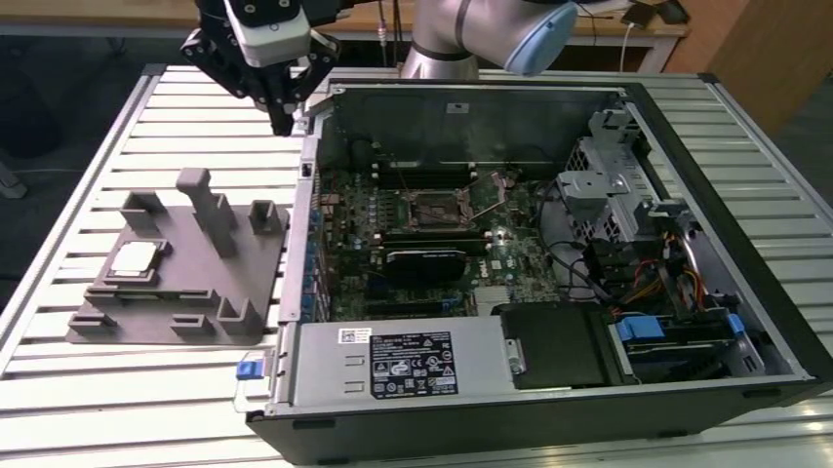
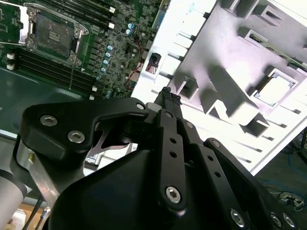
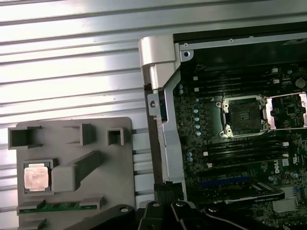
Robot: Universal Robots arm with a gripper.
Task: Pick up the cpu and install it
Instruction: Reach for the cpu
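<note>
The work surface is a table [image 1: 78,146] of pale metal slats. It carries 2 items: a grey holder block [image 1: 156,327] on the exterior view's left and an open computer case [image 1: 729,292] just beside it. Beyond the table we see wooden furniture [image 1: 117,15] and a dark floor [image 1: 19,258].

The cpu [image 1: 135,258] lies flat in a recess of the holder block, silver top up (we confirm this in both wrist views: cpu [image 3: 37,176], cpu [image 2: 277,91]).

The gripper [image 1: 283,125] hangs above the table near the case wall, well apart from the cpu. Its fingers are pressed together, with nothing between them.

The motherboard socket [image 1: 436,205] sits inside the case.
</note>
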